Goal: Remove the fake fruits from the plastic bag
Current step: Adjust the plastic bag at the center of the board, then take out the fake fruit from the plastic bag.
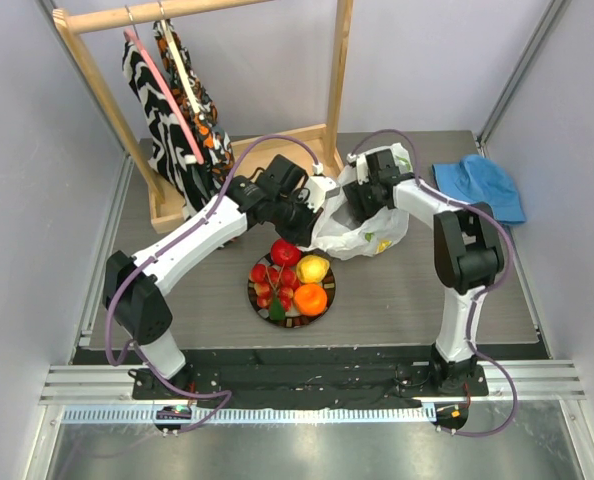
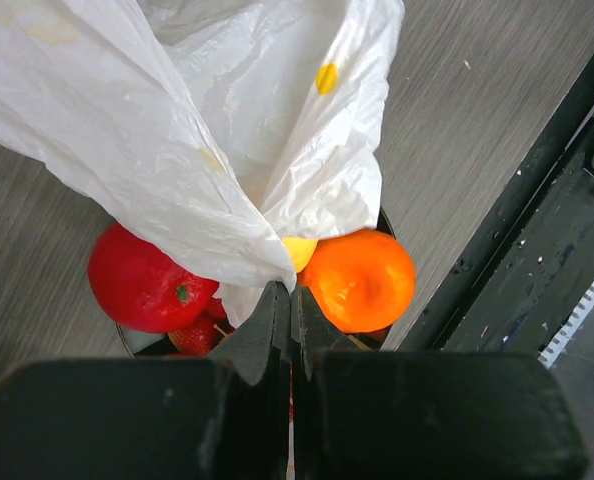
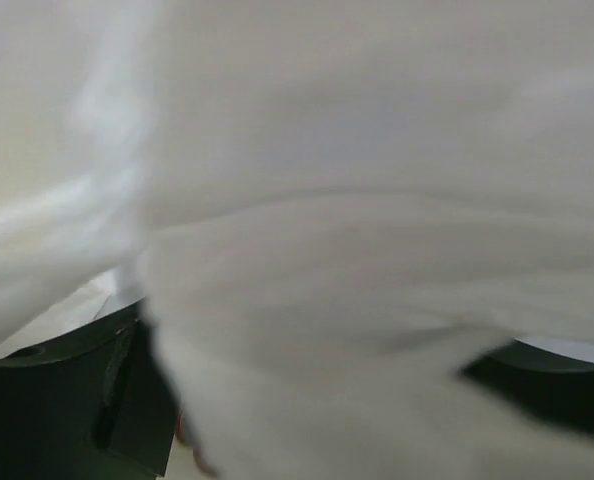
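The step in hand is, I think, the search for any last fruit inside the plastic bag point(image 2: 177, 130), and to do it well each arm has its own duty. The left pincer point(image 2: 285, 290) is together, clamped on a fold of the thin white film. It should hold this fold firm and high so that the mouth of the bag does not fall shut. It should also not drag the bag over the plate point(image 2: 135, 343) that stands just under it. The fake fruits that I can see lie on this dark plate, on the counter point(image 1: 407, 290) just in front of the bag: the apple point(image 2: 147, 280), the lemon point(image 2: 299, 252), the orange point(image 2: 362, 280) and the red berries point(image 1: 272, 285). I cannot see whether any fruit is left in the bag. The right pincer point(image 1: 360, 197) should go in slowly and close only on a hard fruit, because the film catches easily between the jaws. From the top camera its head is pushed into the upper side of the bag. Its own camera shows mostly blurred white plastic, but its jaws are apart. As for pose, the left arm stretches in a long diagonal from its base toward the middle of the counter. The right arm rises straight, bends at a high elbow and reaches back to the left (the blue hat point(image 1: 482, 185) lies apart, behind this elbow).
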Robot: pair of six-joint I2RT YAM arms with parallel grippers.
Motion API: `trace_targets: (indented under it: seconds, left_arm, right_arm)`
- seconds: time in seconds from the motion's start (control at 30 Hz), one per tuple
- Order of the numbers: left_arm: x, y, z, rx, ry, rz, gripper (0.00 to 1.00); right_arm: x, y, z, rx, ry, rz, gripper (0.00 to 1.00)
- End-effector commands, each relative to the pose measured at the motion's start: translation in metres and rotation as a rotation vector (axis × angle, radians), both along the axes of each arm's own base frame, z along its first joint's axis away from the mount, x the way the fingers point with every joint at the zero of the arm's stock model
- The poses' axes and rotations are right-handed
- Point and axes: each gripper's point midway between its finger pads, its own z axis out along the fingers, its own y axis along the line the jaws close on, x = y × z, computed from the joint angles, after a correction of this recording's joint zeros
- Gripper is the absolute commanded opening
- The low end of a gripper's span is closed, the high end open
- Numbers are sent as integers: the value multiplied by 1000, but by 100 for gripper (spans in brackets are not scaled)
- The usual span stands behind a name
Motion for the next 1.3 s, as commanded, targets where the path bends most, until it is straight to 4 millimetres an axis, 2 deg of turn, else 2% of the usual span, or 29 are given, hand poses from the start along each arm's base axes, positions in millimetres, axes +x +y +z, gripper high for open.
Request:
trace_targets:
  seconds: [0.0,0.03,0.07,0.1,0.13,0.17,0.23,0.27,0.33,0.37,0.43,0.47,0.57,0.63,0.67,0.7,0.8,0.83,0.9,0.97,1.0,1.03,1.07,1.1,1.13,1.17,1.27]
  left_arm:
    - [8,-10,16,-47,-47,-19,0]
    - [8,-10,15,-45,-46,-17,0]
    - [9,-10,14,-42,-52,-16,0]
    - [10,-10,13,-40,-50,-14,0]
    - [12,-9,13,-38,-53,-9,0]
    - [13,-10,11,-32,-56,-6,0]
    - [17,-10,12,-31,-67,-2,0]
    - [21,-10,9,-17,-81,-1,0]
    - [29,-9,8,-3,-101,19,0]
    - [33,-10,4,9,-108,26,0]
    - [41,-12,8,12,-135,46,0]
    - [45,-14,10,5,-143,55,0]
    - [56,-20,16,-4,-168,72,0]
    - [65,-21,17,6,-187,90,0]
    - [72,-23,25,-3,-210,98,0]
    - [77,-25,23,2,-214,107,0]
    - [93,-27,34,-8,-259,135,0]
    - [101,-27,33,-1,-273,153,0]
    - [116,-29,47,-18,-316,166,0]
    - [138,-21,38,63,-396,168,0]
    - [153,-14,42,63,-418,185,0]
    - [156,-14,29,67,-363,190,0]
    - [160,-15,36,38,-341,205,0]
    - [165,-15,53,-2,-347,223,0]
    - [166,-19,57,-29,-350,219,0]
    - [159,-25,68,-68,-356,192,0]
    - [152,-31,77,-119,-329,176,0]
  right_arm:
    - [37,-4,8,-38,-85,-57,78]
    - [38,-3,-1,-49,-71,-47,76]
    - [37,-4,-2,-63,-69,-23,63]
    - [35,-3,-2,-67,-65,-10,54]
    - [34,-5,0,-65,-63,-2,46]
    - [33,-2,14,-37,-82,16,37]
    - [22,-2,26,19,-70,41,30]
    - [18,0,53,49,-113,56,24]
    - [-3,10,67,107,-94,125,19]
    - [-12,13,90,134,-123,154,17]
    - [-35,23,107,195,-97,217,13]
    - [-45,26,125,218,-118,238,10]
    - [-73,28,137,259,-76,262,4]
    - [-90,27,153,272,-94,280,3]
    - [-97,25,153,274,-94,281,2]
    - [-103,24,167,279,-133,288,2]
    - [-115,21,181,282,-164,298,1]
    - [-120,20,191,277,-191,313,1]
    - [-129,15,197,262,-202,309,1]
    - [-136,6,215,258,-259,279,1]
    - [-134,6,228,279,-311,274,1]
    - [-137,4,244,301,-368,268,1]
    - [-138,8,256,343,-395,267,2]
    - [-134,12,271,372,-447,272,2]
    - [-134,14,282,399,-469,267,1]
    - [-132,19,294,458,-474,240,1]
    - [-127,33,319,567,-505,255,1]
